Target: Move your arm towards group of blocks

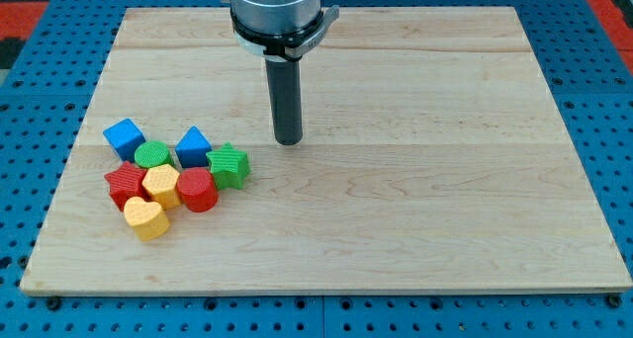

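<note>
Our tip (pixel 288 140) has no jaws, touches nothing; the cluster sits toward the view's lower left of it — green star (pixel 229 166) nearest; we'd head there.

Pale wooden tabletop (pixel 415 210), smooth with visible grain and plank seams. The blocks — like the red cylinder (pixel 198 190) — look like ridged matt plastic. Dark matt rod (pixel 287 96) under a shiny metal collar (pixel 277 7).
</note>
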